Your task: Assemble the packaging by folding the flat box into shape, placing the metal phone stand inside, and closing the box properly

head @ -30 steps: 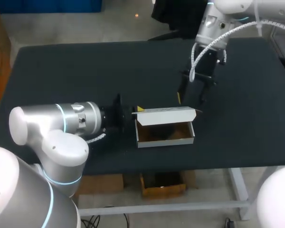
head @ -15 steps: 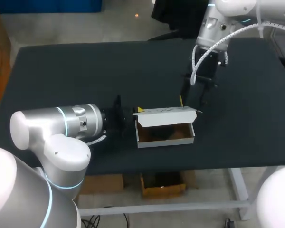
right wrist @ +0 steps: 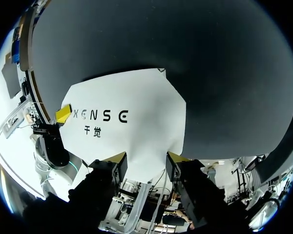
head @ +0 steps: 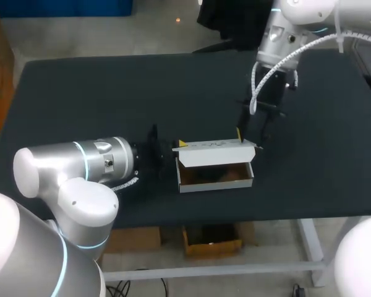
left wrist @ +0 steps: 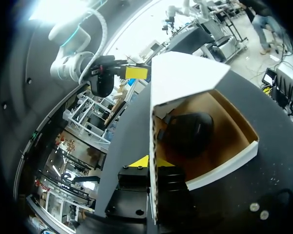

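Head view: the box (head: 215, 167) sits at the centre of the frame on a black, matte table (head: 80, 99). It is a shallow rectangular tray of thin cardboard, white outside and brown inside. Its lid flap (head: 216, 147) stands up along the rear edge, white and flat with cut corners.

The left claw (head: 178, 148) is at the box's left end, with one yellow tip showing above the corner. In the left wrist view the lid of the box is seen edge-on between the two dark fingers, one on each side and against it: the lid is pinched.

The phone stand (left wrist: 188, 131) lies inside the box, ahead of this claw. It is a dark, rounded lump resting on the brown floor; finer detail cannot be made out.

The right claw (head: 250, 135) is at centre-right of the head view, just above the right rear corner of the flap. Its fingers are spread. In the right wrist view the white face of the flap fills the space ahead of it, and a narrow part of the flap lies between the yellow tips. Contact there cannot be told.
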Controlling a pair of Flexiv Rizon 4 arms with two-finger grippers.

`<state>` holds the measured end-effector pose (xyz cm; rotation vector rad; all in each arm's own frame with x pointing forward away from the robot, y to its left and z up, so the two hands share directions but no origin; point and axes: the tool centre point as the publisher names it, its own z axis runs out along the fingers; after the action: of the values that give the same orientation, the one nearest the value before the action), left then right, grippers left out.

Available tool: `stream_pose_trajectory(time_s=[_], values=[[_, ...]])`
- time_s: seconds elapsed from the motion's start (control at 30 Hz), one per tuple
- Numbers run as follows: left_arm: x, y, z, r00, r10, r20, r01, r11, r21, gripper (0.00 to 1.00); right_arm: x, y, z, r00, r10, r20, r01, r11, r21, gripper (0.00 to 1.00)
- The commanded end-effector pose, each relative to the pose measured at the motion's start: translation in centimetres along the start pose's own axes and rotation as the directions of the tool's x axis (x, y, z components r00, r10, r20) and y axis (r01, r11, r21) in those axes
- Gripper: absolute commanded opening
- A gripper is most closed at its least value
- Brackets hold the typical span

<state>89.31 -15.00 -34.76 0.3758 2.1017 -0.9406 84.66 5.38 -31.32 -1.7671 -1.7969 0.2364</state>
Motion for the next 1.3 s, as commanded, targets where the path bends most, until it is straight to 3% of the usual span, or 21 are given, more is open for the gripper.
stream_pose_trajectory(time_s=[0.03,0.43,0.67,1.3], values=[[0.2,-0.1,0.3,1.0,0.002,0.004,-0.002,1.0,-0.008,0.0,-0.2,0.0,0.1,1.0,0.003,-0.004,-0.003,1.0,0.001,0.49],[0.3,-0.5,-0.3,1.0,0.009,0.011,-0.009,1.0,0.006,0.11,-0.4,0.3,0.5,1.0,0.006,-0.005,-0.006,1.0,0.011,0.47],[0.3,-0.5,-0.5,1.0,0.01,0.014,-0.011,1.0,0.02,0.24,-0.4,0.5,0.7,1.0,0.007,-0.005,-0.007,1.0,0.016,0.47],[0.8,0.0,-3.4,0.999,-0.01,0.037,0.009,1.0,0.007,0.25,-0.4,0.9,0.9,1.0,0.009,-0.01,-0.008,1.0,0.02,0.47]])
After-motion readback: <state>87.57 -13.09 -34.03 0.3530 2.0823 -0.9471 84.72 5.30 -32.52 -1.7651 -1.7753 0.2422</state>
